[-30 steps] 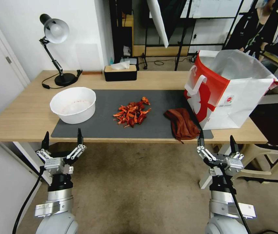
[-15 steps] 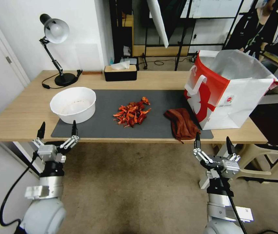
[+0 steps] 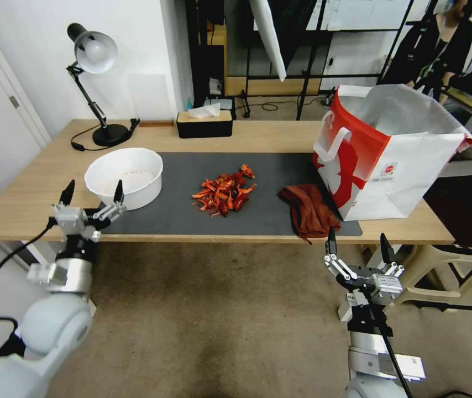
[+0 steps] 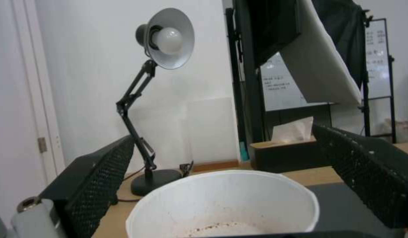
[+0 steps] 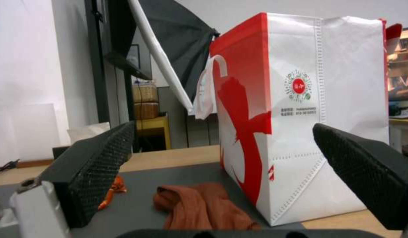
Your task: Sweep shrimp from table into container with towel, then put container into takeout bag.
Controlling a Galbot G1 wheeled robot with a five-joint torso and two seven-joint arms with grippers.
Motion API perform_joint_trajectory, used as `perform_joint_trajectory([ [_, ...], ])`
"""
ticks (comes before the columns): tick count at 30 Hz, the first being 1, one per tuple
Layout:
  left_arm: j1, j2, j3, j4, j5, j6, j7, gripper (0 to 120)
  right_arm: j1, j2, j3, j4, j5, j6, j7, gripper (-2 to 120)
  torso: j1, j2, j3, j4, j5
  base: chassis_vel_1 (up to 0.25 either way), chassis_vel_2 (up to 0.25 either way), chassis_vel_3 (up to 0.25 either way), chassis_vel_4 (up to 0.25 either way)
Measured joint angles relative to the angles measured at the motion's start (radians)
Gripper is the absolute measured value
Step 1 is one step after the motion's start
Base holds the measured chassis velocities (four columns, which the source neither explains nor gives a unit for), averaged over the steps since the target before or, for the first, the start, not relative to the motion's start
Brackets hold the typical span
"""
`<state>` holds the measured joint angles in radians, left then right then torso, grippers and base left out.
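Observation:
A heap of red-orange shrimp (image 3: 225, 193) lies mid-mat on the light-wood table (image 3: 37, 199). Left of it stands the white container (image 3: 125, 177), close ahead of my left wrist camera (image 4: 226, 205). A rust-brown towel (image 3: 308, 210) (image 5: 199, 206) lies crumpled on the mat beside the red-and-white takeout bag (image 3: 385, 149) (image 5: 301, 132). My left gripper (image 3: 92, 193) is open at the table's front edge, just short of the container. Just off the front edge, above table height, my right gripper (image 3: 356, 243) is held open, in front of the towel.
A dark grey mat (image 3: 192, 215) covers the table's middle. A grey desk lamp (image 3: 95, 83) (image 4: 164, 43) and a black tissue box (image 3: 204, 122) (image 4: 285, 155) stand along the back edge. Carpet floor lies in front of the table.
My left gripper has moved forward and a little left, from in front of the table edge to just short of the container. The right gripper has crept slightly left and back.

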<state>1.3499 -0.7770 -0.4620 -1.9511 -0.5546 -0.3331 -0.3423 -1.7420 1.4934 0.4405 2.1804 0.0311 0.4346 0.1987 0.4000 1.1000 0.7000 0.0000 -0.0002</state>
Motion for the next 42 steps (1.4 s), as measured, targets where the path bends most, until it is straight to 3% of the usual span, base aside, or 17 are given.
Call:
perform_joint_trajectory([
  [3, -0.049, 0.052, 0.031, 0.063, -0.005, -0.013, 0.023, 100, 0.002, 0.003, -0.002, -0.003, 0.0, 0.0, 0.0, 100, 0.0, 0.0, 0.0, 0.0, 0.0001, 0.0, 0.0, 0.0, 0.0],
  [8, -0.089, 0.096, 0.058, 0.125, -0.007, -0.041, 0.066, 100, 0.006, 0.007, -0.002, -0.008, 0.0, 0.0, 0.0, 100, 0.0, 0.0, 0.0, 0.0, 0.0, 0.0, 0.0, 0.0, 0.0],
  [11, -0.113, 0.13, 0.072, 0.166, -0.026, -0.076, 0.144, 100, 0.008, 0.009, -0.002, -0.009, 0.0, 0.0, 0.0, 100, 0.0, 0.0, 0.0, 0.0, 0.0001, 0.0, 0.0, 0.0, 0.0],
  [12, -0.113, 0.13, 0.072, 0.166, -0.026, -0.076, 0.144, 100, 0.008, 0.009, -0.002, -0.009, 0.0, 0.0, 0.0, 100, 0.0, 0.0, 0.0, 0.0, 0.0001, 0.0, 0.0, 0.0, 0.0],
  [15, -0.133, 0.175, 0.08, 0.223, -0.032, -0.133, 0.265, 100, 0.01, 0.01, -0.002, -0.011, 0.001, 0.0, 0.0, 100, 0.0, 0.0, 0.0, 0.0001, 0.0, 0.0, 0.0, 0.0, 0.0],
  [21, -0.16, 0.213, 0.091, 0.256, -0.031, -0.165, 0.306, 100, 0.016, 0.011, -0.004, -0.015, 0.005, -0.002, 0.001, 100, 0.0, 0.0, 0.0, 0.0, 0.0, 0.0, 0.0, 0.0, 0.0],
  [24, -0.211, 0.27, 0.119, 0.321, -0.031, -0.215, 0.372, 99, 0.024, 0.011, -0.01, -0.02, 0.01, -0.004, 0.002, 100, 0.0, 0.0, 0.0, 0.0001, 0.0001, 0.0, 0.0, 0.0, 0.0],
  [26, -0.222, 0.279, 0.125, 0.334, -0.031, -0.224, 0.385, 99, 0.026, 0.011, -0.011, -0.021, 0.012, -0.004, 0.002, 100, 0.0, 0.0, 0.0, 0.0001, 0.0001, 0.0, 0.0, 0.0, 0.0],
  [28, -0.271, 0.312, 0.149, 0.383, -0.032, -0.257, 0.44, 99, 0.028, 0.01, -0.015, -0.023, 0.016, -0.005, 0.002, 100, 0.0, 0.0, 0.0, -0.0001, 0.0, 0.0, 0.0, 0.0, 0.0],
  [37, -0.292, 0.36, 0.162, 0.415, -0.055, -0.305, 0.573, 99, 0.039, 0.006, -0.015, -0.027, 0.029, -0.008, 0.004, 100, 0.0, 0.0, 0.0, 0.0001, 0.0, 0.0, 0.0, 0.0, 0.0],
  [39, -0.292, 0.369, 0.162, 0.432, -0.057, -0.332, 0.65, 99, 0.042, 0.005, -0.015, -0.028, 0.031, -0.008, 0.004, 100, 0.0, 0.0, 0.0, 0.0001, 0.0, 0.0, 0.0, 0.0, 0.0],
  [41, -0.293, 0.37, 0.162, 0.436, -0.057, -0.336, 0.666, 99, 0.042, 0.004, -0.016, -0.028, 0.032, -0.008, 0.004, 100, 0.0, 0.0, 0.0, 0.0001, 0.0, 0.0, 0.0, 0.0, 0.0],
  [42, -0.297, 0.374, 0.165, 0.445, -0.056, -0.345, 0.704, 99, 0.043, 0.004, -0.016, -0.029, 0.032, -0.008, 0.004, 100, 0.0, 0.0, 0.0, 0.0002, -0.0001, 0.0, 0.0, 0.0, 0.0],
])
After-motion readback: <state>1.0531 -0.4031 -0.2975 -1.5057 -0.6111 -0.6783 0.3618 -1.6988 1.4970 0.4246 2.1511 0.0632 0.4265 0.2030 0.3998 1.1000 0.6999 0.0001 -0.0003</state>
